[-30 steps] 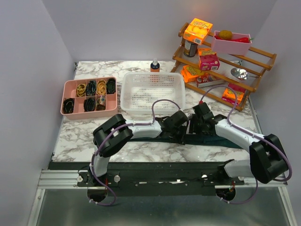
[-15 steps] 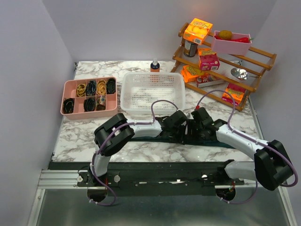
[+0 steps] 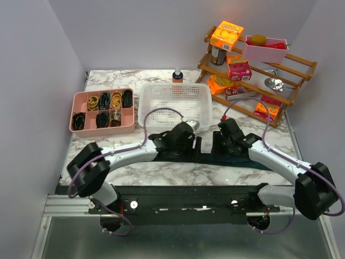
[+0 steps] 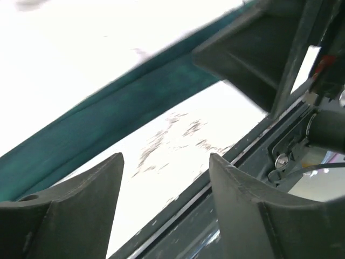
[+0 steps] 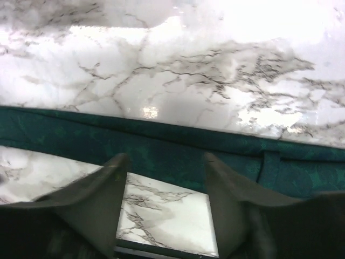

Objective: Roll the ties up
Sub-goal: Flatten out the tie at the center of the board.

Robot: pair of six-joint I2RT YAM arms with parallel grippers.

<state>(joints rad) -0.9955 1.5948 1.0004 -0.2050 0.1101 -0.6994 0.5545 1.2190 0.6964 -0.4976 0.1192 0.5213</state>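
The tie (image 3: 257, 163) is a dark teal strip lying flat along the near part of the marble table. It crosses the left wrist view (image 4: 124, 116) on a slant and runs straight across the right wrist view (image 5: 64, 137). My left gripper (image 3: 195, 150) is open, its fingertips (image 4: 114, 162) over bare marble beside the tie with nothing between them. My right gripper (image 3: 221, 148) is open too, with both fingertips (image 5: 123, 162) hovering at the tie's near edge (image 5: 167, 159). The two grippers face each other a short way apart.
A white basket (image 3: 175, 102) stands just behind the grippers, with a pink divided tray (image 3: 102, 129) of rolled items to its left. A wooden rack (image 3: 294, 73) with snacks fills the back right. A small bottle (image 3: 177, 74) stands behind the basket. The black front rail (image 3: 178, 191) lies close below.
My left gripper has opened and pulled back leftward, its elbow swinging out to the left. The right gripper has shifted slightly left along the tie and stayed open.
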